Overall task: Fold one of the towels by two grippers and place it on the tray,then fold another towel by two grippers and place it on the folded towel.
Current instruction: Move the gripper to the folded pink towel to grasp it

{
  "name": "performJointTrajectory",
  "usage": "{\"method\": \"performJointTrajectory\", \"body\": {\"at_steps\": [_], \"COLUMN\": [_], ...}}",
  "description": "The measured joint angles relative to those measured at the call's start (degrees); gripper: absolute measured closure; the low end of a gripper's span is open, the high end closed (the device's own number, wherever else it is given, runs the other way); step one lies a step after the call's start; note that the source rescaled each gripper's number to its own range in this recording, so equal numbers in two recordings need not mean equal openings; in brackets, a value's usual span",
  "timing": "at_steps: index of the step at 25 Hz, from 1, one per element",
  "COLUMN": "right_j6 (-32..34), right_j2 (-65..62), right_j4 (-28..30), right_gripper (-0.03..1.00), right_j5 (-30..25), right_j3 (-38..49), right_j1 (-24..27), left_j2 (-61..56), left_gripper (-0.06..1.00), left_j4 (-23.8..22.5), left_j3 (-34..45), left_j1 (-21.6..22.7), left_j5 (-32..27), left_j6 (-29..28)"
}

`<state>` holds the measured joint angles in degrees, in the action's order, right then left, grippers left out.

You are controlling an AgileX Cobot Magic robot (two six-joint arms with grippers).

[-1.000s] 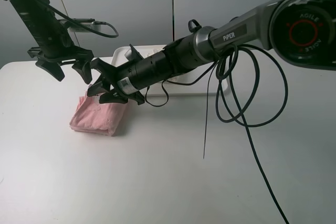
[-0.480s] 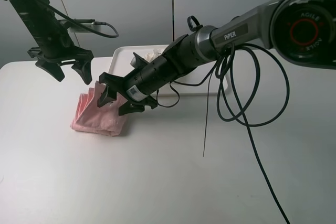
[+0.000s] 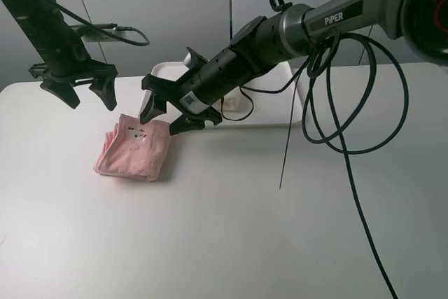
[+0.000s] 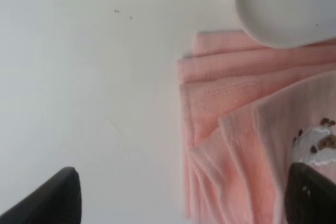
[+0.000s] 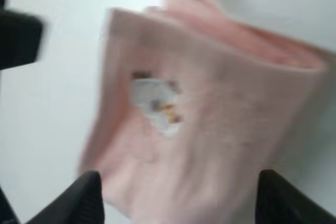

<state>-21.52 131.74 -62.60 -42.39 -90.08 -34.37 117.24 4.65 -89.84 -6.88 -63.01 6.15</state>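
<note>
On the table, folded pink towel (image 3: 134, 148), white cartoon-face patch up, both pincers (image 3: 77, 92) (image 3: 170, 113) apart, empty.

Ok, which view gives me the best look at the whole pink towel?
Exterior high: the pink towel lies folded on the table, its whole outline in view, patch up. The right wrist view shows it large but blurred. The left wrist view shows only stacked edges and part of the patch.

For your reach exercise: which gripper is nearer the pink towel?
Right. The right gripper hovers open at the pink towel's tray-side edge; the left gripper hangs open above and beyond its far corner.
</note>
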Motion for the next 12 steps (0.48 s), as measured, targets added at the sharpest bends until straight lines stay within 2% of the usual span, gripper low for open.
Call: {"method": "performJointTrajectory", "body": {"at_steps": [2,4,12], "right_j6": [3.05,4.28,3.14], "right_j2": [0.00,0.10,4.33], "right_j4": [5.30,7.58,4.49], "right_gripper": [0.31,0.31,0.31], "right_j5": [0.13,0.13,0.40], "right_j3": [0.00,0.09,0.09], "right_j1": [0.52,0.52,-0.22], "left_j2": [0.00,0.00,0.00], "left_gripper": [-0.05,-0.05,-0.05], "left_j4": [0.28,0.40,0.40], "left_j3": [0.00,0.00,0.00], "left_j1": [0.00,0.00,0.00], "left_j5": [0.00,0.12,0.68], "left_j6": [0.04,0.13,0.25]}}
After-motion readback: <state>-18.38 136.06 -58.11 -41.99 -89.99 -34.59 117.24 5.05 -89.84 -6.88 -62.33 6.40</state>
